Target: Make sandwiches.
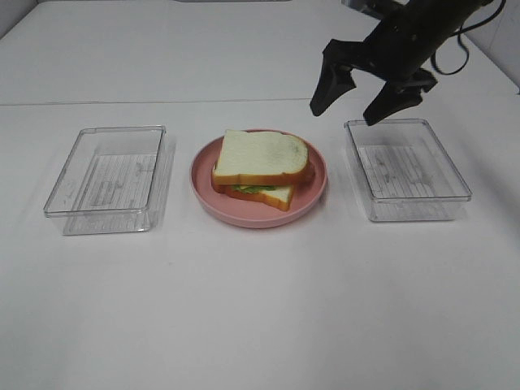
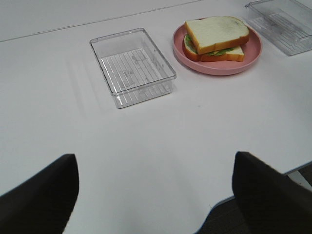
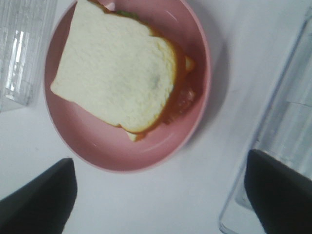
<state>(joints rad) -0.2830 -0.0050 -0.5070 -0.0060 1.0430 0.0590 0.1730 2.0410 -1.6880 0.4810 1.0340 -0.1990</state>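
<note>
White tabletop [image 1: 260, 309] fills every view, with a seam line running across its far part. Above it, the right gripper [image 1: 357, 96] hangs in the air with its two dark fingers [image 1: 325, 88] spread wide and nothing between them. It sits toward two o'clock from the plate, over the far edge of the right tray [image 1: 406, 169]. The left gripper [image 2: 156, 192] is also spread wide and empty, high over bare table; the overhead camera does not catch it.

One sandwich [image 1: 262, 166] lies on one round pink plate [image 1: 313, 195] at the table's centre, at about eight o'clock from the right gripper and well apart from it. Two clear plastic trays flank the plate: the left tray [image 1: 106, 179] at nine o'clock, the right tray at three o'clock. Green lettuce [image 1: 250, 188] peeks between the two bread slices.
</note>
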